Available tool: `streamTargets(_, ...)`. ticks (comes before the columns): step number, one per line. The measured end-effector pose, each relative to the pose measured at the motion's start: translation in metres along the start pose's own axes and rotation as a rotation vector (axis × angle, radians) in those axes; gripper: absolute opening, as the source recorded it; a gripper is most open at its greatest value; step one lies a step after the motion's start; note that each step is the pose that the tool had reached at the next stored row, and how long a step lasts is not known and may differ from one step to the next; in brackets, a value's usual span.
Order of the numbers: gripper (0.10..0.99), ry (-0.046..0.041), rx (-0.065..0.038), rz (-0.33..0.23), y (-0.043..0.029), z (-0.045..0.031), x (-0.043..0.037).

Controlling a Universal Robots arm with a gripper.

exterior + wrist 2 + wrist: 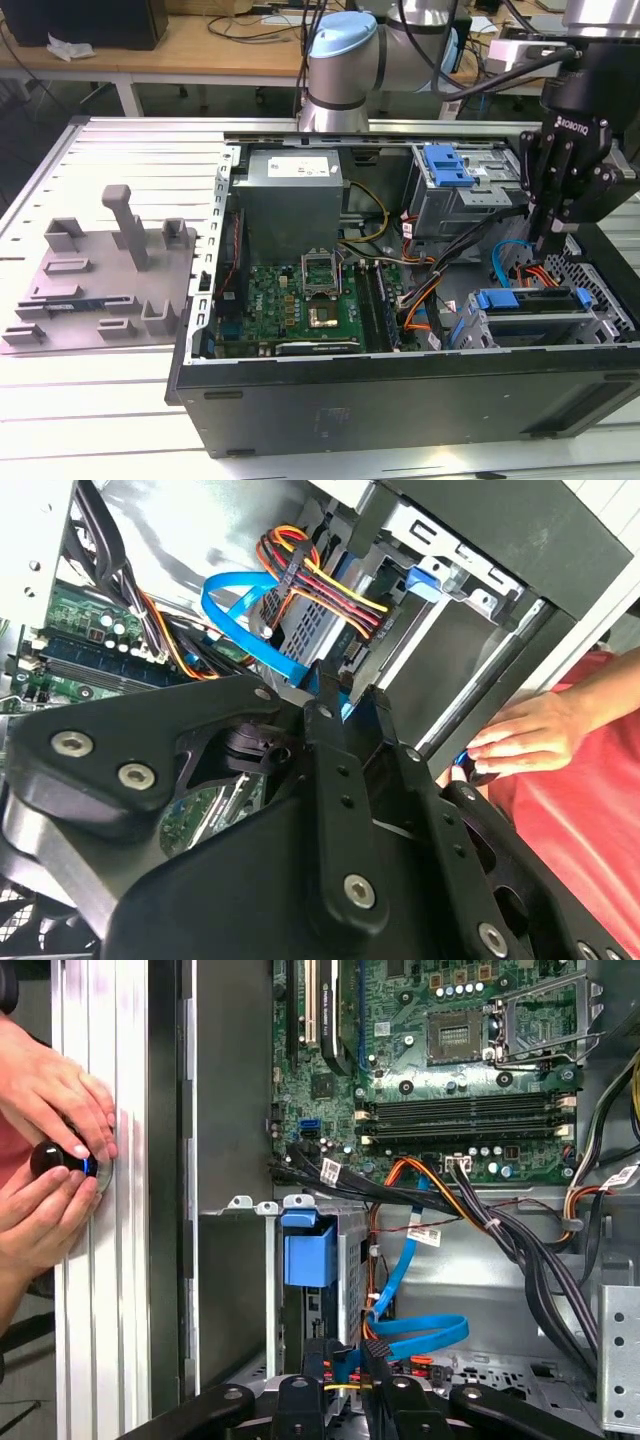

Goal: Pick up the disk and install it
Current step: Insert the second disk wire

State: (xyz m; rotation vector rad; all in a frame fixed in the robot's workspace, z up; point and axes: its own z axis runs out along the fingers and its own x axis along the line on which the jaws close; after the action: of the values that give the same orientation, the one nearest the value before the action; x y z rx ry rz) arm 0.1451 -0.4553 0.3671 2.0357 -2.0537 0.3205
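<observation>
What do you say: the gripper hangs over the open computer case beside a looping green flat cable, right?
No. The first wrist view shows the flat cable is blue, not green. The gripper does hang over the open computer case beside it.

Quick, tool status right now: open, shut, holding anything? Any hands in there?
Tool: part open, not holding anything.
Person's hands: wrapped around a small black knob.

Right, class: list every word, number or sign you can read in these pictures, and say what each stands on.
No text can be quoted with confidence.
power supply label: print too blurred to read.
cable tags: print too small to read.
motherboard: markings too small to read.
gripper: white maker's mark on its body, not quoted.
</observation>
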Motion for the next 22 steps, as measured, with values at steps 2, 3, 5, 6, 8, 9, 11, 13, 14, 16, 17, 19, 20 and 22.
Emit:
streamTargets(2,0.286,0.0003,-0.001,0.002,-0.0001,0.0015,-0.0004)
streamTargets(3,0.286,0.0002,-0.001,0.003,-0.0002,0.0032,-0.0009)
streamTargets(5,0.286,0.0003,-0.001,0.003,-0.0002,0.0048,-0.0015)
streamTargets(6,0.286,0.0003,-0.001,0.004,-0.0002,0.0053,-0.0016)
streamTargets(8,0.161,0.0002,-0.002,0.005,-0.0003,0.0067,-0.0021)
streamTargets(9,0.161,0.0003,-0.002,0.005,-0.0004,0.007,-0.0022)
streamTargets(11,0.161,0.0002,-0.002,0.005,-0.0004,0.007,-0.0022)
streamTargets(13,0.161,0.0001,-0.002,0.005,-0.0004,0.007,-0.0022)
streamTargets(14,0.161,-0.0004,-0.002,0.005,-0.0004,0.0074,-0.0016)
streamTargets(16,0.161,-0.004,-0.001,0.005,-0.0004,0.0082,0.0015)
streamTargets(17,0.161,-0.013,0.0,0.006,-0.0003,0.0093,0.0048)
streamTargets(19,0.161,-0.042,0.012,0.009,-0.0004,0.0109,0.0095)
streamTargets(20,0.161,-0.0511,0.016,0.01,-0.0005,0.0119,0.0125)
streamTargets(22,0.161,-0.0564,0.018,0.011,-0.0005,0.013,0.0159)
